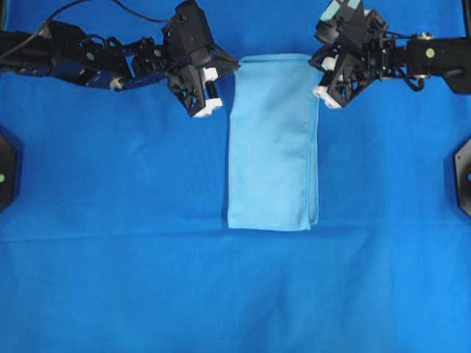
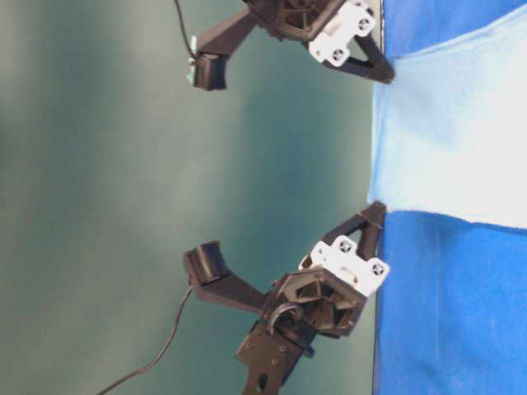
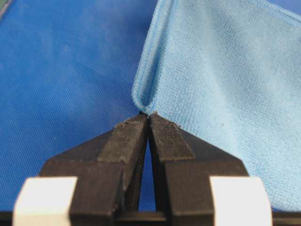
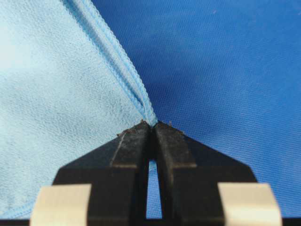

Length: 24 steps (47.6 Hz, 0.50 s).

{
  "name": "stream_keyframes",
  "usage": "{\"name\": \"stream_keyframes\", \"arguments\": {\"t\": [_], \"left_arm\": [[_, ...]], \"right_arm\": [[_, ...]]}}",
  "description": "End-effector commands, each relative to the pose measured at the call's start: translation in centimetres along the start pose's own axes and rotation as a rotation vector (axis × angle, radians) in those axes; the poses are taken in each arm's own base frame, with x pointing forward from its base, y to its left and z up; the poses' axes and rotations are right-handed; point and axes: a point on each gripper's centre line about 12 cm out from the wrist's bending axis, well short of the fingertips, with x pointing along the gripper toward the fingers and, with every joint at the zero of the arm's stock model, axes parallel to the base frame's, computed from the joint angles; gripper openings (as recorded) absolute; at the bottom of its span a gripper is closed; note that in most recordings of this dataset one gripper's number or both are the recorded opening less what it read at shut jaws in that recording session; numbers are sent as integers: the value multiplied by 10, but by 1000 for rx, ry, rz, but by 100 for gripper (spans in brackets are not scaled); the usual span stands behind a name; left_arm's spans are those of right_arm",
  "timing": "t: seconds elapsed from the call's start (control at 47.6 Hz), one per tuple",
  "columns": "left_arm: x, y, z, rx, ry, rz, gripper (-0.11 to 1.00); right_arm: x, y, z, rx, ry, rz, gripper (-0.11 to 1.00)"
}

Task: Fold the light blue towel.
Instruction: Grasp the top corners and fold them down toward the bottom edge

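1. Overhead exterior view puts the light blue towel (image 1: 272, 143), a pale sky-blue microfibre cloth with a fine nubby pile and a thin stitched hem, in the middle of the darker royal-blue table covering (image 1: 110, 279). It lies as a tall narrow rectangle, already doubled, with layered edges showing along its right side.
2. My left gripper (image 1: 237, 66) sits at the towel's top-left corner and my right gripper (image 1: 318, 68) at the top-right corner.
3. Both wrist views show the black jaws clenched tight, each pinching a corner of the towel; on the left the pinched edge curls up from the jaws.
4. I judge the cloth light, soft and limp: it will sag and drape between the two grips, and the nubby pile should resist slipping. The corners at the hem are the sensible hold, since the stitching gives the pads something firmer to bite.
5. The doubled layers worry me: I cannot tell from any view whether each grip has caught every layer or only the top one.
6. Table-level view comes in turned on its side, cuts off the arms and most of the towel, and hides the near edge, so I cannot check how neatly that edge is aligned.
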Motion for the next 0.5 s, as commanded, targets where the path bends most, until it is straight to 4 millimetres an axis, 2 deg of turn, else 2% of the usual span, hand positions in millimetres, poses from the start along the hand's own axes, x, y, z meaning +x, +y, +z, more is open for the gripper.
{"name": "stream_keyframes", "arguments": {"t": [0.0, 0.231, 0.399, 0.483], "left_arm": [[-6, 5, 18, 1, -48, 10, 2], [-11, -3, 23, 10, -61, -4, 2], [-20, -22, 29, 36, -64, -47, 2], [-26, -38, 27, 56, -50, -83, 2]], "right_arm": [[-7, -2, 7, 11, -24, -6, 4], [-8, 8, 7, 17, -26, 15, 4], [-18, 25, 3, 23, -24, 48, 4], [-25, 36, -2, 30, -17, 70, 4]]}}
